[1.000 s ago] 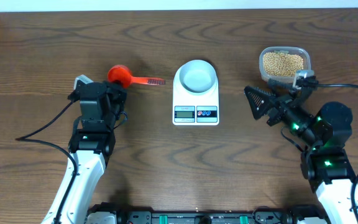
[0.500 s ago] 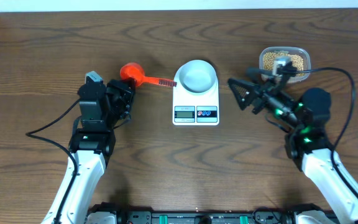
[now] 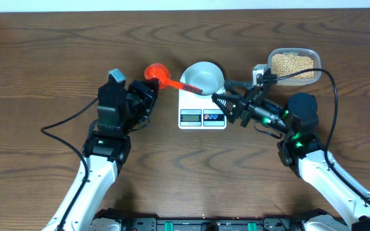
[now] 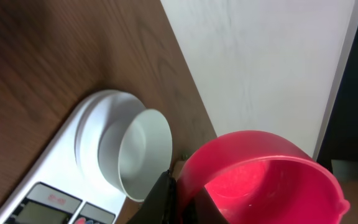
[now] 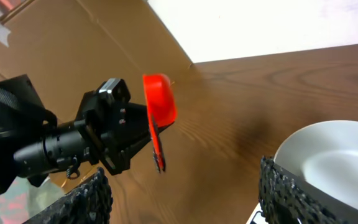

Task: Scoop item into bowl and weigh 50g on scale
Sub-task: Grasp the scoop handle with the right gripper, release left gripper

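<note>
Overhead, the left gripper (image 3: 148, 88) pinches the red scoop (image 3: 155, 72), handle over the bowl (image 3: 212, 76) on the scale (image 3: 202, 117) mid-tabletop; the beans (image 3: 292, 64) lie near the far right corner. The left wrist view shows the scoop empty. In the right wrist view, the right gripper (image 5: 188, 190), spread, should probably square to that handle before closing.

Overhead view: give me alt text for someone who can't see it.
The left gripper holds a red scoop, its handle over the empty bowl on a white scale. The open right gripper reaches toward the handle; a tub of beans sits at upper right.
</note>
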`<state>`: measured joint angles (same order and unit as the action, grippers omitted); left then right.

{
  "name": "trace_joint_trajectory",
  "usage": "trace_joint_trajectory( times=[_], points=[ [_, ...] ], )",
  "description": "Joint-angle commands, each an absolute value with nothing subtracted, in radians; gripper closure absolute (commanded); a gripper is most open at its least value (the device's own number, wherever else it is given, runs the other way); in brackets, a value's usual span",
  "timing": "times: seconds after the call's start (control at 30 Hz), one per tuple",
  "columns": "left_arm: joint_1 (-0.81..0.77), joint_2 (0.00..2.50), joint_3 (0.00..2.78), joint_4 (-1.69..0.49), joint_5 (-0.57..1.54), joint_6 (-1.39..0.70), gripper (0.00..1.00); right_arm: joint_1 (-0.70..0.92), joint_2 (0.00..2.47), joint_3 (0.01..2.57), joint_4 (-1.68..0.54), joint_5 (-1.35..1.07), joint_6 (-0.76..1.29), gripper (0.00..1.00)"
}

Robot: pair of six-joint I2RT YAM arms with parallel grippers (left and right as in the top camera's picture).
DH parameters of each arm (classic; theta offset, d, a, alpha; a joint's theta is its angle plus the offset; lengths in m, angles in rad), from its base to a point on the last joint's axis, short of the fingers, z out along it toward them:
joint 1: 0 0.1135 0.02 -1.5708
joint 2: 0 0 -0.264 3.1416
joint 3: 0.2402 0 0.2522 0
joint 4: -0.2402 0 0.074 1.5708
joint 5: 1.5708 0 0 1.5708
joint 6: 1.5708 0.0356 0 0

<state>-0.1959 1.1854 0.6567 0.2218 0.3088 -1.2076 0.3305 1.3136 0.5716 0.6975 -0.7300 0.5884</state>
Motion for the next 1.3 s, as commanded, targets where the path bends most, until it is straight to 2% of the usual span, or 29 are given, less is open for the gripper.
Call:
trace_joint_trajectory(
  times=[0.0, 0.37, 1.27],
  points=[
    [-0.217, 1.182, 0.665, 0.227, 0.302, -1.21, 0.93, 0.356, 1.313, 0.585, 0.699, -0.739, 0.551, 0.27],
    [-0.261, 1.182, 0.665, 0.228, 0.302, -1.212, 0.93, 0.392, 1.313, 0.585, 0.7, -0.778, 0.514, 0.46],
    [-0.379, 1.182, 0.665, 0.235, 0.304, -1.24, 0.93, 0.42, 1.314, 0.585, 0.699, -0.769, 0.488, 0.76]
  ],
)
